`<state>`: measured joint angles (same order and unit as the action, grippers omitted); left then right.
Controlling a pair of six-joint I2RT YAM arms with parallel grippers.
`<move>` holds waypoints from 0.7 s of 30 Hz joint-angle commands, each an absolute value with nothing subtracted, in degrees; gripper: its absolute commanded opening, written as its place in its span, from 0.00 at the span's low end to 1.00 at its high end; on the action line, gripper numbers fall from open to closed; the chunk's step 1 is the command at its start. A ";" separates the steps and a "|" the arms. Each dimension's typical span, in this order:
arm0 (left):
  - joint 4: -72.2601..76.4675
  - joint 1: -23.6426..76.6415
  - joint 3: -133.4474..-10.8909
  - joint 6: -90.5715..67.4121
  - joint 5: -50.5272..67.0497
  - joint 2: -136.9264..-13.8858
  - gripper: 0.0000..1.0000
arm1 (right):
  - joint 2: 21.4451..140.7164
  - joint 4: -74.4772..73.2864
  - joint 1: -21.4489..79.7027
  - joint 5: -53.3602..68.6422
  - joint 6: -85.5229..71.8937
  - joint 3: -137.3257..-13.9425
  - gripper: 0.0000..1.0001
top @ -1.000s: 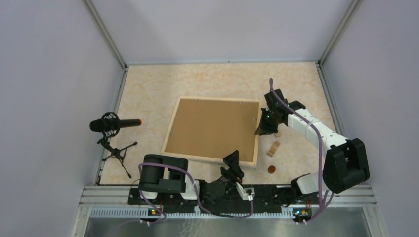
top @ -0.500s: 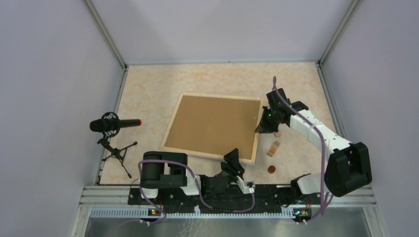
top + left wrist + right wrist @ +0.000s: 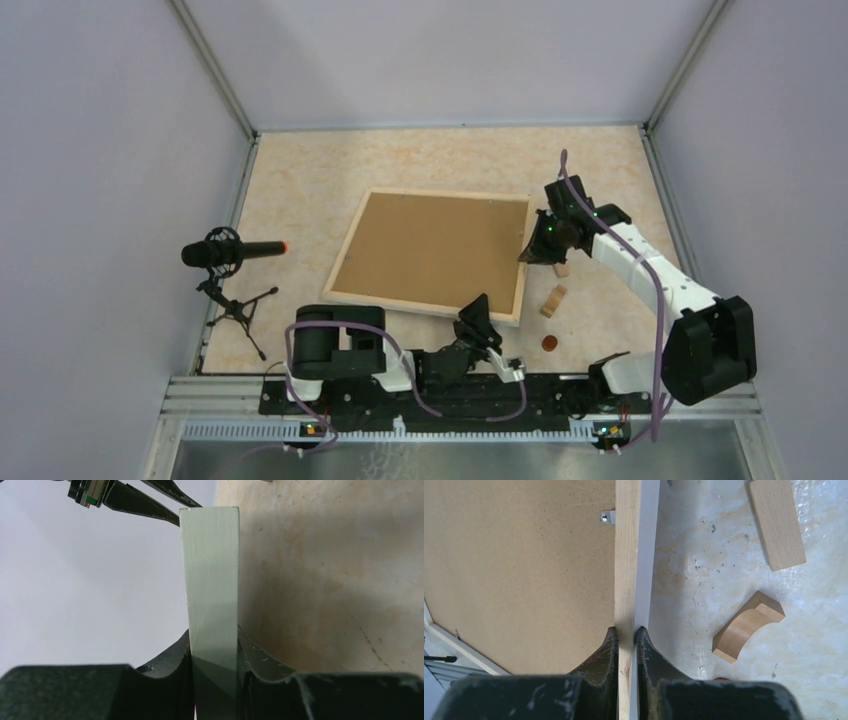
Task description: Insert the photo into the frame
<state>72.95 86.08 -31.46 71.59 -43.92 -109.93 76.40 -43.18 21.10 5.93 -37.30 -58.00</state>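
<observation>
One frame (image 3: 626, 555) sits mid-table (image 3: 300, 180) with one photo (image 3: 435, 250) filling it, brown board back up, so the print side is hidden. Whether the frame lies fully flat cannot be told.

Both grippers grip it, each on a different slat. The right gripper (image 3: 626, 636) is at the frame's right side, its two fingers pinched narrowly on that slat, one on the board side and one on the outer side. The left gripper (image 3: 213, 652) is at the near side close to the right corner, its two fingers likewise closed tight on the pale slat edge.

In the right wrist view one small metal clip (image 3: 607, 516) shows on the board just inside the slat.

Two wooden blocks lie on the table just right of the frame, apart from it and from each other: a flat one (image 3: 776, 522) and a curved one (image 3: 748, 626). One small reddish-brown disc (image 3: 548, 343) lies nearer the arm bases.

One microphone (image 3: 225, 252) on a tripod stands at the table's left edge, well apart from the frame
</observation>
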 commanded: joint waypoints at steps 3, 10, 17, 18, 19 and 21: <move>80.96 84.99 -36.96 74.80 -45.09 -107.62 0.00 | 71.08 -43.91 21.01 7.56 -38.15 -64.20 0.00; 68.83 84.54 -42.40 65.39 -45.27 -96.57 0.00 | 70.92 -48.01 18.63 3.16 -31.47 -76.88 0.63; 46.80 78.86 -50.19 37.55 -40.55 -82.59 0.00 | 62.06 -47.07 18.63 -6.39 -26.46 -88.15 0.97; 43.99 76.95 -51.17 32.21 -39.01 -80.56 0.00 | 60.70 -46.44 18.68 -7.39 -26.04 -88.38 0.97; 41.13 74.84 -52.20 26.86 -37.51 -78.56 0.00 | 59.14 -45.68 18.69 -8.37 -25.70 -88.12 0.98; 36.88 70.46 -54.02 17.30 -34.14 -75.50 0.00 | 56.54 -43.98 18.66 -10.18 -25.33 -86.84 0.99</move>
<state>40.88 77.38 -48.45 48.49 -41.69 -83.57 61.82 -46.39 18.94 -4.21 -28.12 -86.06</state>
